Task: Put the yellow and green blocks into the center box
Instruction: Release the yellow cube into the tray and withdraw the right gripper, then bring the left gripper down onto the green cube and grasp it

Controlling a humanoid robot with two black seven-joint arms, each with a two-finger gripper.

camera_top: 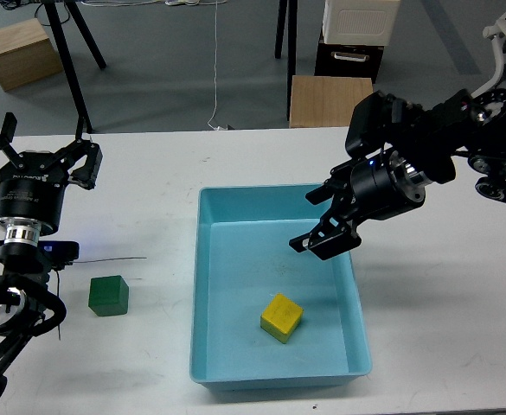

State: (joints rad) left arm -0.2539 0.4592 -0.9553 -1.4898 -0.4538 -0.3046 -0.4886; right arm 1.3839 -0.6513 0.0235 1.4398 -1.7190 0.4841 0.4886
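White table (460, 328) under me, grey floor beyond it. Nearest to me, the yellow block (282, 316) lies inside the blue tray (208, 285), toward its near end, tilted a little against the tray's lines and touching neither wall; I judge that half of the job done. Left of the tray, out on the bare table, sits the green block (108, 295), apart from the rim, with nothing between it and my left arm. My left gripper (49, 160) is farther back, well apart from the cube, fingers spread and empty, so I judge it the natural one for the pick. My right gripper (329, 226) hangs over the tray's far right part, jaws apart with nothing between them, clear of the yellow block. It could crowd a drop into the tray, so I would aim the green cube at the open left side. Beyond the table stand tan wooden boxes (16, 54), tripod legs (73, 52) and a dangling cable (215, 60), none in my way.
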